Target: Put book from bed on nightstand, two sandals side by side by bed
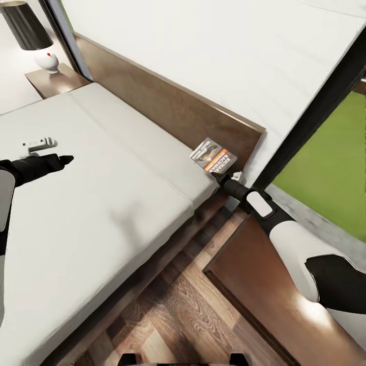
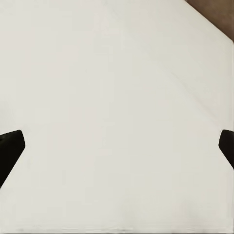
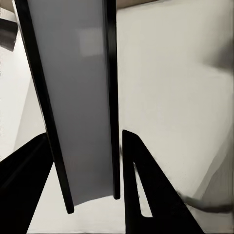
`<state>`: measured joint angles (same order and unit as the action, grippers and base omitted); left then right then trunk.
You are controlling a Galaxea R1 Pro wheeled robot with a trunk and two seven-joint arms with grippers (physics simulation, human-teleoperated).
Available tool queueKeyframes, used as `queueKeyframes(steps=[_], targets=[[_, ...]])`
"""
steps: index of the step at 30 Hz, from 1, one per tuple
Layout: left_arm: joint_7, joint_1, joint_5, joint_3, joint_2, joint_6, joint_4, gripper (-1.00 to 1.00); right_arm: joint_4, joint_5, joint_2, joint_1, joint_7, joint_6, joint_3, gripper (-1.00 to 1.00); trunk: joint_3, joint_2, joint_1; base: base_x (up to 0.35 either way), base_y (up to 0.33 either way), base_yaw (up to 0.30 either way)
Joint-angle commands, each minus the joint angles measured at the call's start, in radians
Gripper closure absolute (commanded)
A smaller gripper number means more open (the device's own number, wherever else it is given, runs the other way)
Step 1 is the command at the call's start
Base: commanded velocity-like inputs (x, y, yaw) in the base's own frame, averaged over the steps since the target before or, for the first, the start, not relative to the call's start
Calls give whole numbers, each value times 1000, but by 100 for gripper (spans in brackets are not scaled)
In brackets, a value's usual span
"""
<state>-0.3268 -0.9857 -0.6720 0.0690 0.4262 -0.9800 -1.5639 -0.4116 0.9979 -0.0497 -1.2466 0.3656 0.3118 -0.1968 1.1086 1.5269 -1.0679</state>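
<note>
One book (image 1: 214, 156) is visible, a thick hardcover with a pale cover and orange and black print, and it is held up in the air by the right gripper (image 1: 219, 176), above the corner of the bed (image 1: 101, 213) next to the headboard (image 1: 173, 104). In the right wrist view the book (image 3: 78, 102) stands edge-on between the two dark fingers (image 3: 146, 185), which are clenched on its lower end, one at each side. Two nightstands can be counted: one (image 1: 284, 295) is directly under the right forearm, with a glossy brown top, and the other (image 1: 53, 81) is at the far side of the bed and carries one lamp (image 1: 35, 38) with a black shade and a white round base. The left gripper (image 1: 40, 147) hovers over the pale mattress, well apart from the book. In the left wrist view its two finger tips (image 2: 9, 151) appear at opposite edges with the plain mattress (image 2: 117, 117) between them, so the jaws are spread wide and hold nothing. Between the bed and the near nightstand a strip of wood-plank floor (image 1: 178, 315) is visible.
</note>
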Motion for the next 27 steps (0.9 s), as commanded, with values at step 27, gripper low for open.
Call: queueKeyframes(steps=[27], targets=[[-11,7,-9,-10,-5,-3,1,-100,-23,-40,-1,-1,-162,-10,-60,100,-84,-189,104,-210,0,0]])
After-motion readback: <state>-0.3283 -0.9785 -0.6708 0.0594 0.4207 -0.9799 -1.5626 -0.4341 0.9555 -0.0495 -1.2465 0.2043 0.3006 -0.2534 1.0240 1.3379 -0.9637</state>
